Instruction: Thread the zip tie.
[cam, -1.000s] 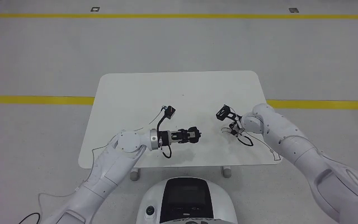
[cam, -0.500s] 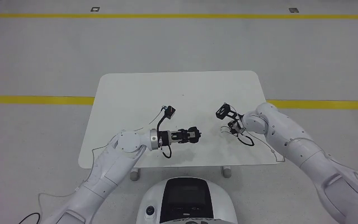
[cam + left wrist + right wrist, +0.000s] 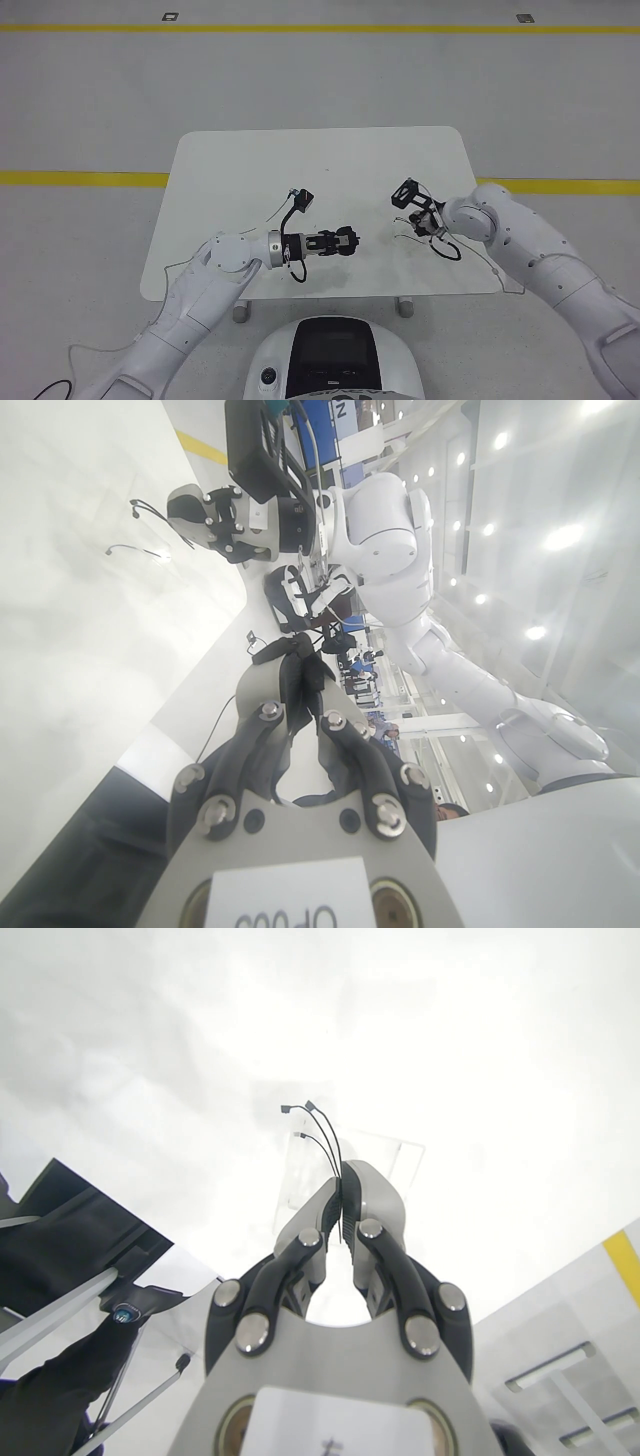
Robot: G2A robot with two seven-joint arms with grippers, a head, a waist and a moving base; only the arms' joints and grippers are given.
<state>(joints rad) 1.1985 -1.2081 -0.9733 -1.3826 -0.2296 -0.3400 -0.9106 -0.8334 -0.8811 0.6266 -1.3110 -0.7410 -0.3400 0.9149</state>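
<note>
The white rounded-corner table sits at the centre of the top view. A yellow tape line on the floor shows on either side of it, reaching both side edges of the frame. The grey-metal, black-padded left gripper is over the table's near half, just left of centre, with its tips pointing toward the right of the frame. The matching right gripper is right of centre at about the same depth, facing it and well apart from it. The thin black plastic zip ties are pinched between the right gripper's fingers. Their heads jut past the tips, above the tabletop, between the two grippers.
</note>
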